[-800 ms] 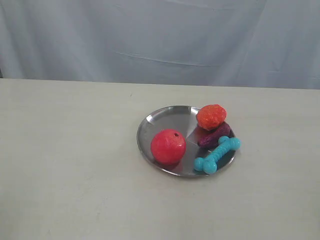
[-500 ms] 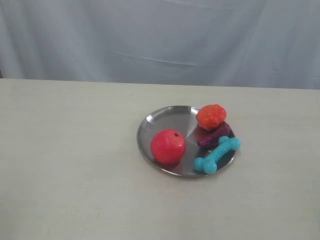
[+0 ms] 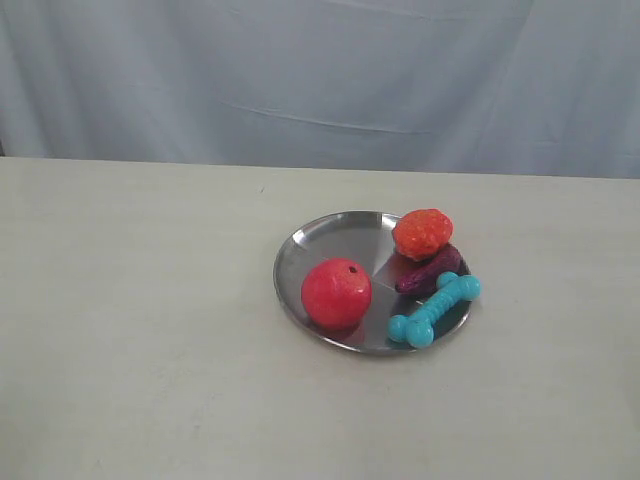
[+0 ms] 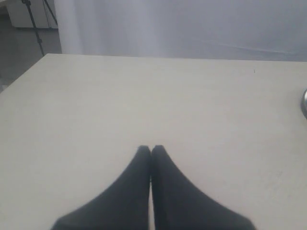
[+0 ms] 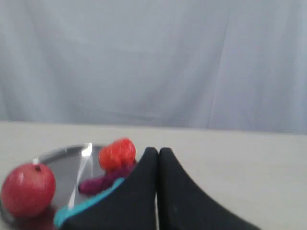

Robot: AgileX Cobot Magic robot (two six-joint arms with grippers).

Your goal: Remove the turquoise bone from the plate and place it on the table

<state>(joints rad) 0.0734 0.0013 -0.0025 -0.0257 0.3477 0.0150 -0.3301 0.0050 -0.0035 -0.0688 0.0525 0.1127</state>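
The turquoise bone [image 3: 434, 310] lies slantwise on the front right edge of the silver plate [image 3: 322, 237], one knobbed end over the rim. In the right wrist view a strip of the bone [image 5: 86, 203] shows beside my right gripper [image 5: 158, 151], which is shut and empty, its black fingers hiding most of the bone. My left gripper [image 4: 150, 148] is shut over bare table [image 4: 144, 96], with only a sliver of the plate's rim [image 4: 304, 103] at that picture's edge. Neither gripper appears in the exterior view.
On the plate also sit a red ball [image 3: 336, 292], an orange-red lumpy item [image 3: 422, 233] and a dark purple oblong item [image 3: 428, 268]. A pale curtain [image 3: 320, 80] hangs behind the table's far edge.
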